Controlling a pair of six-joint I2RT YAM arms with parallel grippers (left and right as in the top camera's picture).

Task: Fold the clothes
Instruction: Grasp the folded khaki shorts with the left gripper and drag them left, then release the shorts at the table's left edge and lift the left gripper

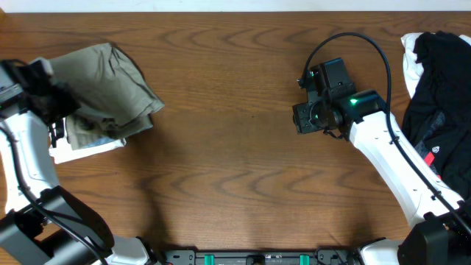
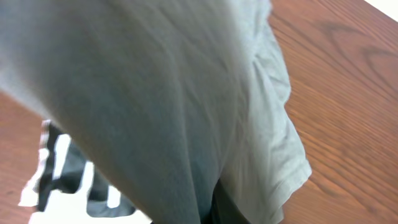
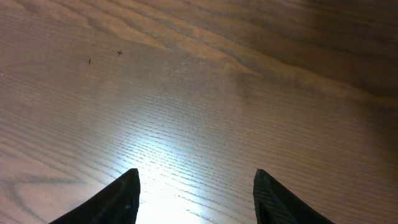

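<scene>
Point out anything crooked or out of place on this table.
The khaki shorts lie bunched and skewed at the left edge, half covering a pale printed cloth. A black and white heap of clothing sprawls at the right edge.

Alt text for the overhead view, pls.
Loosely folded khaki shorts lie at the left edge of the wooden table atop a white printed garment, left pincer at them. Right pincer hovers over bare wood; dark clothes heap far right.
</scene>
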